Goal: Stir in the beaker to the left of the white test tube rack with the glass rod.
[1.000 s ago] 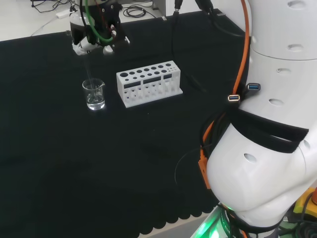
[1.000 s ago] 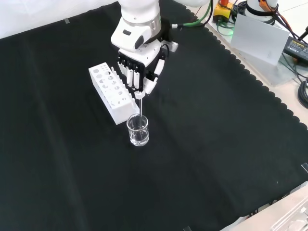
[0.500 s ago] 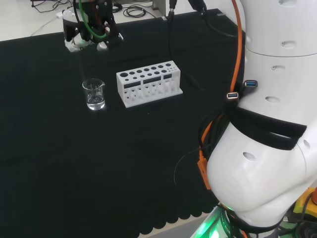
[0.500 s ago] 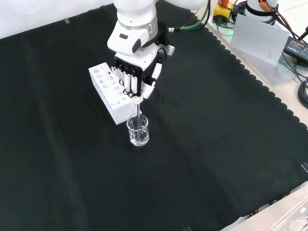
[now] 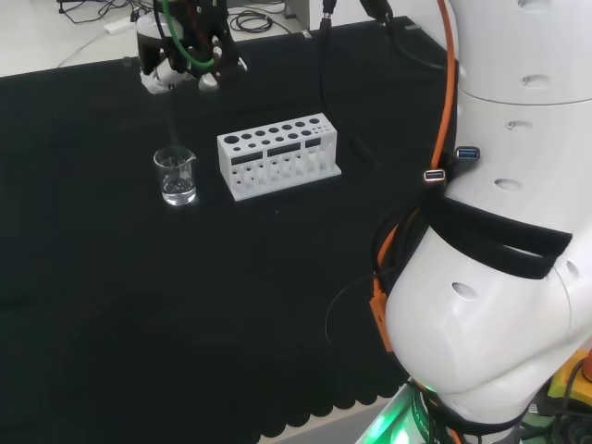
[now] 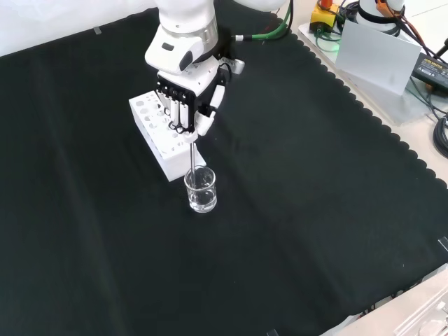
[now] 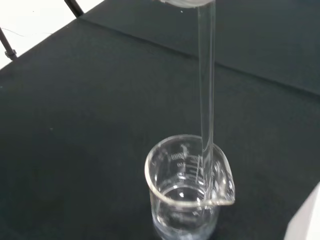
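Observation:
A small clear glass beaker (image 6: 201, 190) with a little clear liquid stands on the black cloth in front of the white test tube rack (image 6: 160, 134) in the front view; the head view puts the beaker (image 5: 175, 176) left of the rack (image 5: 278, 155). The hand (image 6: 185, 105) hangs above the beaker, its fingers curled round the top of a glass rod (image 6: 193, 157). The rod (image 7: 206, 85) slants down into the beaker (image 7: 187, 190), its lower end well down near the liquid. In the head view the hand (image 5: 185, 60) is above and behind the beaker.
The arm's big white links (image 5: 499, 231) take up the right of the head view. Beyond the cloth's scalloped edge in the front view lie a grey box (image 6: 371, 49) and cables (image 6: 439, 133). Open black cloth lies around the beaker.
The hand has drifted slightly left in the front view, moving the rod with its lower end still in the beaker. Beaker and rack stay put.

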Robot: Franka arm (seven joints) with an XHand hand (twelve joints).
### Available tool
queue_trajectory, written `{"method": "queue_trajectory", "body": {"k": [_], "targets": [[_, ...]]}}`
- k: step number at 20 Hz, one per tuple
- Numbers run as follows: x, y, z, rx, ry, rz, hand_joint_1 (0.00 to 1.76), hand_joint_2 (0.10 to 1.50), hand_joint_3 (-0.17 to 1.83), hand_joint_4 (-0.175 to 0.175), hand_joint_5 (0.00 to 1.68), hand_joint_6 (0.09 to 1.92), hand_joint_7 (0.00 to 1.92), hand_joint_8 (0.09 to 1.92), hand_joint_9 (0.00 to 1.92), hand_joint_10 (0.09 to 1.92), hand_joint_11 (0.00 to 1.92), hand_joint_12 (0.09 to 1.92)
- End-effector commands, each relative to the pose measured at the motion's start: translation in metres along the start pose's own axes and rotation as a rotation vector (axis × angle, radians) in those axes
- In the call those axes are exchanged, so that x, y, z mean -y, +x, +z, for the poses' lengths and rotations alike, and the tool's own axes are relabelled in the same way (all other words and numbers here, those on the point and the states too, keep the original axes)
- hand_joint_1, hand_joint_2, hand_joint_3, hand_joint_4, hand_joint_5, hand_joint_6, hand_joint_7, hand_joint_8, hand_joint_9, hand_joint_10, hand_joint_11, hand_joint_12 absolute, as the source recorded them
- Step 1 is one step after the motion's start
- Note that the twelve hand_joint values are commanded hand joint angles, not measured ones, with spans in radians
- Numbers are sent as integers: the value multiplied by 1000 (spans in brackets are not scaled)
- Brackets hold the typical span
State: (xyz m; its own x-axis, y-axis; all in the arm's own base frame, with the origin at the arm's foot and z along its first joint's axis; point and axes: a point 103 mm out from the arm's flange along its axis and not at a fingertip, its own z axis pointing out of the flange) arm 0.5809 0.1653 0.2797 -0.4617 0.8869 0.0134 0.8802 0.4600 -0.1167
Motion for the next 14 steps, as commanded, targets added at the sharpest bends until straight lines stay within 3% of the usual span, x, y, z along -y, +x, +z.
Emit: {"method": "queue_trajectory", "body": {"k": [1, 6, 9, 14], "targets": [[16, 1, 7, 22, 27, 3, 1311, 1109, -175, -175, 1378, 87, 1160, 1032, 1528, 915, 1574, 643], [16, 18, 6, 27, 32, -27, 1311, 1109, -175, -175, 1379, 87, 1160, 1033, 1528, 917, 1574, 645], [14, 23, 7, 65, 32, -19, 1311, 1109, -175, -175, 1379, 87, 1159, 1034, 1529, 917, 1574, 647], [2, 37, 1, 64, 43, -32, 1311, 1109, -175, -175, 1379, 87, 1159, 1034, 1529, 918, 1574, 648]]}}
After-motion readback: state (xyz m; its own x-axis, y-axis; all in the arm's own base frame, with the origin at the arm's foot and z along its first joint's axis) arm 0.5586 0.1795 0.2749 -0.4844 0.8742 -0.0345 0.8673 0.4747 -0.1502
